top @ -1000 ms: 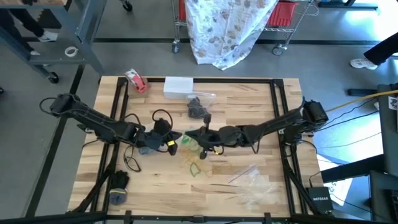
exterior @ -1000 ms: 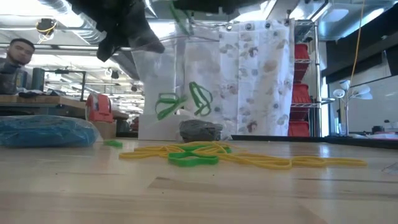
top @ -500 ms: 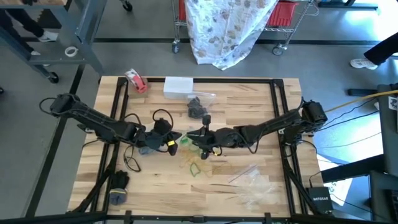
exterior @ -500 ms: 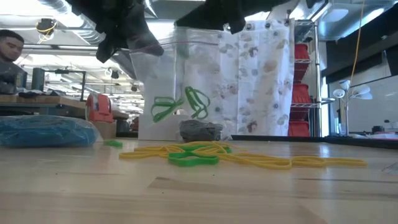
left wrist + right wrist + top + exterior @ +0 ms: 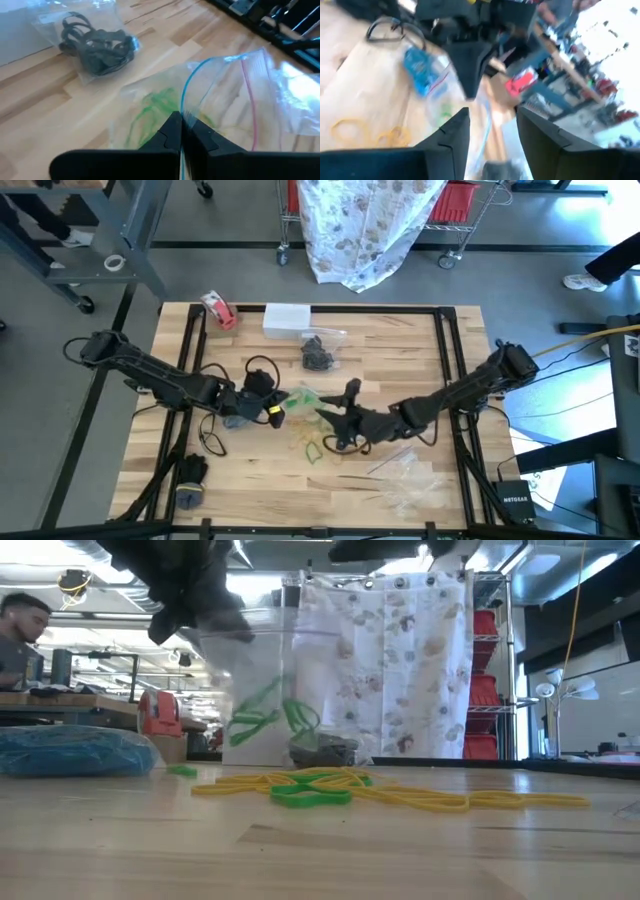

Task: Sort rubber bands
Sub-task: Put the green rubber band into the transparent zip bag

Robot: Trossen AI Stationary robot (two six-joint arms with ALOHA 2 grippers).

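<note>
High view: "NETGEAR" box (image 5: pixel 516 502) beside table (image 5: pixel 420 360).

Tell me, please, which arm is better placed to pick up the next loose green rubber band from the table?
The right. Its pincer is open, empty and just beside the loose green rubber band. The left pincer is shut on the clear bag, holding it up.

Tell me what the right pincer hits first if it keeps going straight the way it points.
Probably the clear bag with green rubber bands inside, held up by the left pincer. The right pincer, open, faces it head-on in its wrist view, with the left arm behind. Depth is unclear.
</note>
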